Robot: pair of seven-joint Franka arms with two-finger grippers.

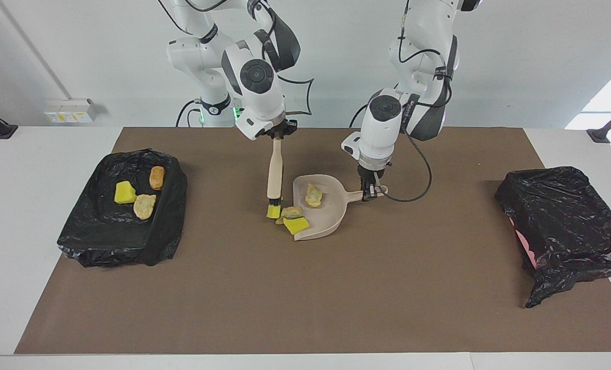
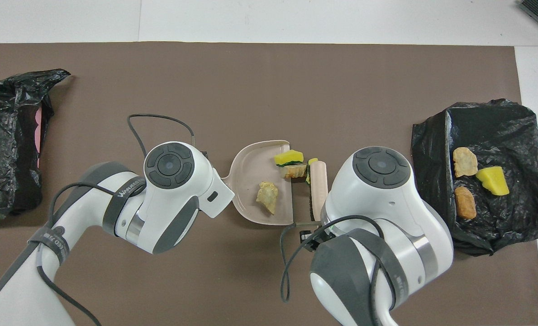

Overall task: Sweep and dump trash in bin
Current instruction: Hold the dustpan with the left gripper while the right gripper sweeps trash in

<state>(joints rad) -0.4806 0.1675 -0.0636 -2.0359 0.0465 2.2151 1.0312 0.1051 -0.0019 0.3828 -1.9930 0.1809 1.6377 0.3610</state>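
Right end effector (image 1: 276, 134) is clamped on the top of the beige brush (image 1: 274, 174) handle, brush near level, bristles lifted above the brown mat (image 1: 305, 298) right at the dustpan mouth. Left end effector (image 1: 370, 192) is clamped on the dustpan (image 1: 331, 210) handle, pan flat on the mat. Trash: one tan lump (image 1: 313, 195) sits inside the pan between the two end effectors; a yellow sponge chunk (image 1: 296, 225) lies on the pan's lip, a tan scrap (image 1: 291, 211) touching it just outside the lip; a small yellow piece (image 1: 273, 210) sits under the lifted bristles. Black-bagged bin (image 1: 125, 241) well out toward the right arm's end of the table holds three more scraps (image 1: 135, 198). Second black-bagged bin (image 1: 567, 231) sits well out toward the left arm's end.
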